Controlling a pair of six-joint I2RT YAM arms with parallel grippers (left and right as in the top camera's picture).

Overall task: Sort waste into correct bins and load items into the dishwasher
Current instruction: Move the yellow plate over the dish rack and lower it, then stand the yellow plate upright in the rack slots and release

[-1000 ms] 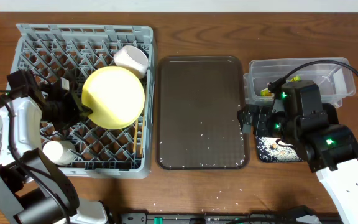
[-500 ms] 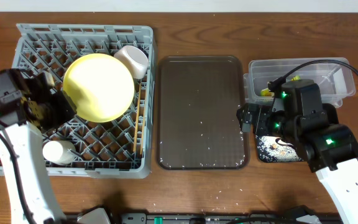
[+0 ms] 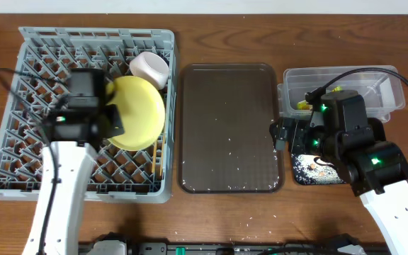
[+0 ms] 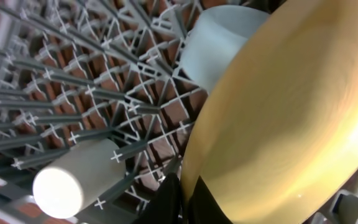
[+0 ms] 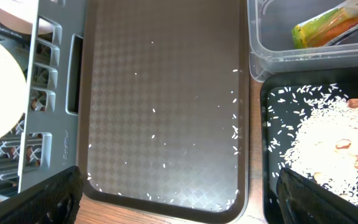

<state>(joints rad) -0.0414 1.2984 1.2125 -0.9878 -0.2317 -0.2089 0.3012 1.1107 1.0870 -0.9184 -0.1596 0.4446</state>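
L fingers [image 4: 174,200] pinched shut on rim of yellow plate [image 3: 142,112]. Plate held tilted over far-right part of dish rack [image 3: 41,42], just beside white bowl [image 3: 149,66]. Chopsticks [image 3: 154,152] lie in rack, near side of plate. R fingers [image 5: 42,196] spread wide, holding nothing, over brown tray [image 3: 225,85] w/ stray rice crumbs [image 5: 235,118]. Wrapper [image 5: 328,26] in clear tub [image 3: 374,74]. Rice pile [image 5: 328,143] in black tray [image 5: 272,134].

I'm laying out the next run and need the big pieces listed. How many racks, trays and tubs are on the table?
Dish rack: 1
Trays: 2 (brown serving tray, black tray)
Clear tub: 1
Total: 4
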